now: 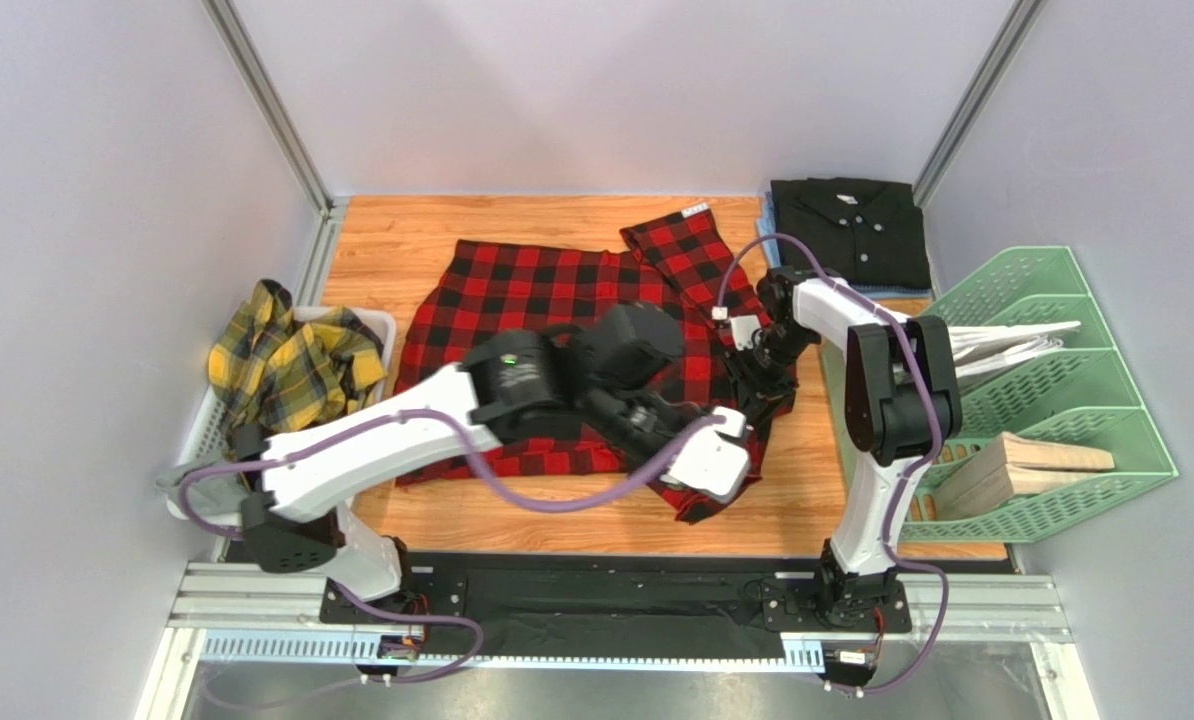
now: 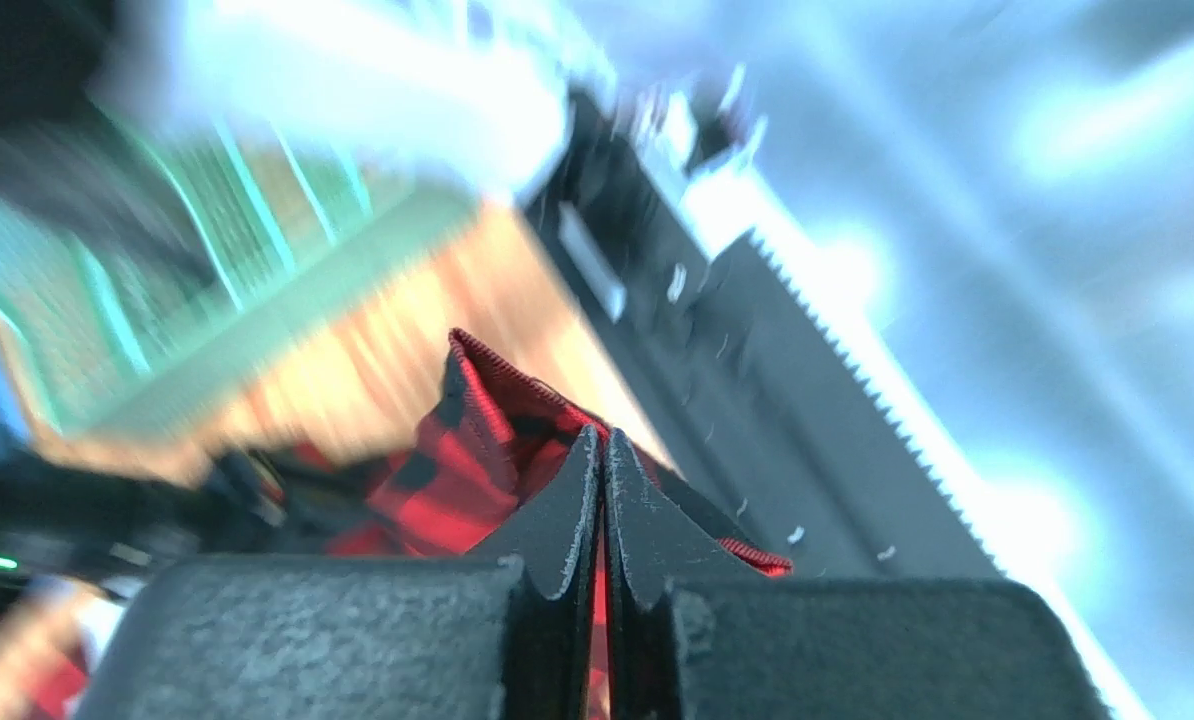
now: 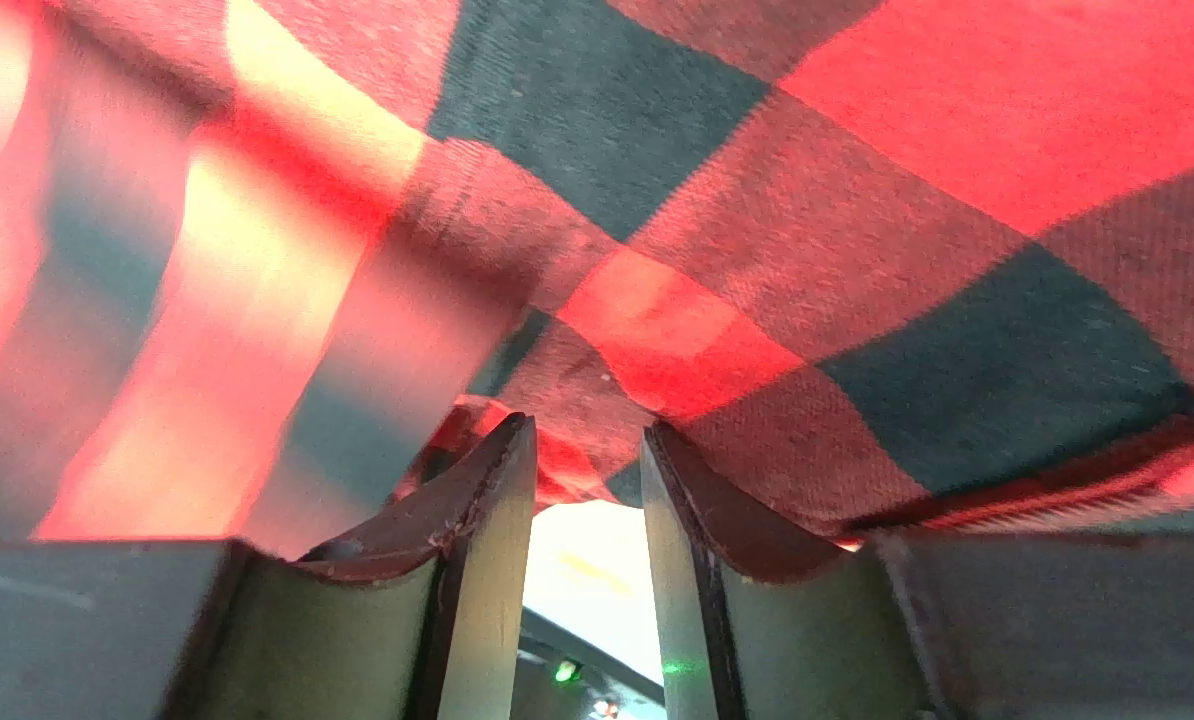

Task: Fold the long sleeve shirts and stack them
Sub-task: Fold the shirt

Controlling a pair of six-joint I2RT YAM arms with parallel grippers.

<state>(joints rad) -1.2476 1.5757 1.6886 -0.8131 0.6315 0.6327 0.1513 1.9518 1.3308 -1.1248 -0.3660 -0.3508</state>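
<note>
The left gripper (image 2: 603,450) is clamped shut on a hem of the red-and-black check shirt (image 1: 528,300), with the edge poking out just past its fingertips. It is a pinch at the border, likely so this corner can be carried over for a fold. The right gripper (image 3: 585,450) has its jaws partway apart with check cloth draped across the tips; I cannot tell whether a fold is pinched between them. Only the top view shows the yellow plaid shirt (image 1: 295,360) heaped in a bin (image 1: 384,321) well to the left gripper's left, and the black shirt (image 1: 851,225) lying folded beyond the right gripper — the right wrist view shows mostly cloth up close.
</note>
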